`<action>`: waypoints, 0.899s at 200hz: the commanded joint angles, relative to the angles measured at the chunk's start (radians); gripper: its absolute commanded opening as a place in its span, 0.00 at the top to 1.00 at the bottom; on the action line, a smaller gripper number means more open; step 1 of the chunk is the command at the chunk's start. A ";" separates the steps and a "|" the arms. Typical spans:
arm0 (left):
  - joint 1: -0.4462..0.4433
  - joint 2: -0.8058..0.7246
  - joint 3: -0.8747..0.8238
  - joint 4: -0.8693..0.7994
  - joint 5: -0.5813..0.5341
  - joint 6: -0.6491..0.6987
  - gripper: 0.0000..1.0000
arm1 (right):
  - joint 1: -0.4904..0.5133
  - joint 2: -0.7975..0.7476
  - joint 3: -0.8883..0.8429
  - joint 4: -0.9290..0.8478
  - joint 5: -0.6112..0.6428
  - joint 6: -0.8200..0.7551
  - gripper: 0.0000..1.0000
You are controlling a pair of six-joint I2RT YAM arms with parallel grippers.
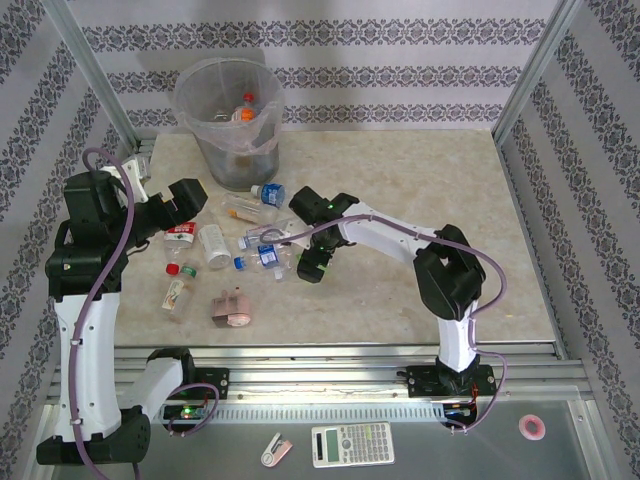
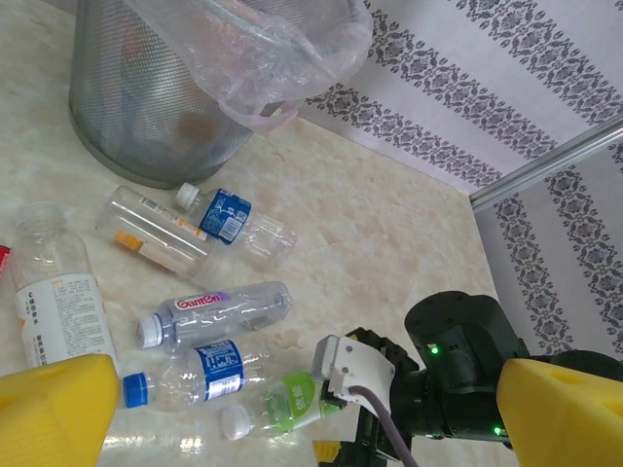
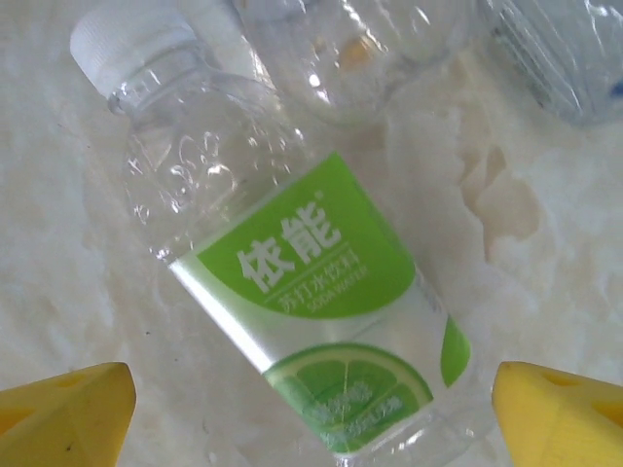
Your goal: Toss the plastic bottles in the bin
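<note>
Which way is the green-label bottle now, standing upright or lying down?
The green-label bottle is lying down: in the right wrist view its side, from white cap to label, rests flat on the table.

counter (image 1: 430,180): beige marbled top, bin (image 1: 215,150) standing on it at upper left of the top view. plastic bottles (image 1: 213,245) lie on their sides scattered left of centre, just below the bin, several touching; a green-label bottle (image 3: 302,282) lies flat on the marble, white cap toward upper left in the right wrist view. pink lumpy object (image 1: 232,307) sits below the cluster, apart from it.
</note>
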 commanded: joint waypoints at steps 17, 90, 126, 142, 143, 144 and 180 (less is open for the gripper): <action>-0.008 -0.006 -0.016 -0.029 -0.024 0.035 0.00 | 0.008 0.057 0.008 0.009 -0.072 -0.173 0.06; -0.008 -0.007 -0.032 -0.007 -0.022 0.019 0.00 | 0.008 0.134 0.034 0.004 -0.126 -0.212 0.09; -0.008 -0.008 -0.036 0.001 -0.018 0.012 0.00 | 0.023 0.111 -0.048 0.039 -0.139 -0.190 0.17; -0.008 -0.008 -0.037 0.003 -0.018 0.008 0.00 | 0.025 0.086 -0.098 0.064 -0.138 -0.183 0.20; -0.008 -0.007 -0.037 0.004 -0.018 0.008 0.00 | 0.026 0.085 -0.101 0.064 -0.138 -0.183 0.20; -0.008 -0.007 -0.038 0.004 -0.019 0.006 0.00 | 0.026 0.083 -0.103 0.064 -0.138 -0.183 0.20; -0.008 -0.009 -0.050 0.020 -0.003 -0.006 0.00 | 0.036 0.027 -0.183 0.097 -0.147 -0.161 0.32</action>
